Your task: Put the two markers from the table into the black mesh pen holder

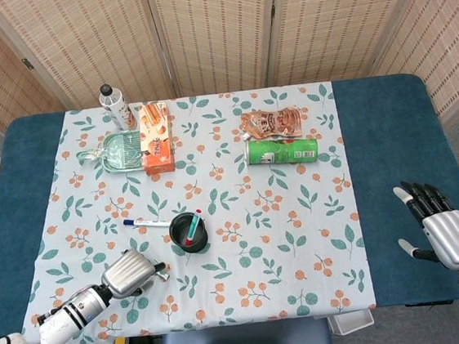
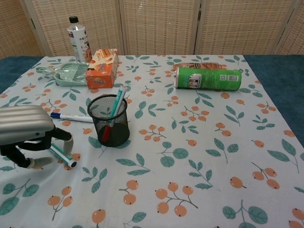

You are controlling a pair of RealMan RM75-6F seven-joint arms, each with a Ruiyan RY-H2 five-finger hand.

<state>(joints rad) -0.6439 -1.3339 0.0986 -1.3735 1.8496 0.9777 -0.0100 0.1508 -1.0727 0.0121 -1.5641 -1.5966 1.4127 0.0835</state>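
The black mesh pen holder (image 1: 187, 231) (image 2: 110, 121) stands upright left of the table's middle, with a teal-and-red marker (image 2: 115, 108) leaning inside it. A blue-capped white marker (image 1: 146, 223) (image 2: 71, 117) lies flat just left of the holder. My left hand (image 1: 131, 273) (image 2: 26, 128) is low over the table, in front and to the left of the holder. Its fingers are apart over a teal marker (image 2: 62, 155), whose dark end touches the cloth. My right hand (image 1: 442, 229) hovers open over the blue table edge far right, holding nothing.
At the back left stand a bottle (image 1: 115, 107), a green tray (image 1: 121, 151) and an orange box (image 1: 155, 138). A green can (image 1: 281, 151) lies on its side behind centre, with a snack pouch (image 1: 271, 123) beyond it. The floral cloth (image 1: 303, 246) covers the table's middle.
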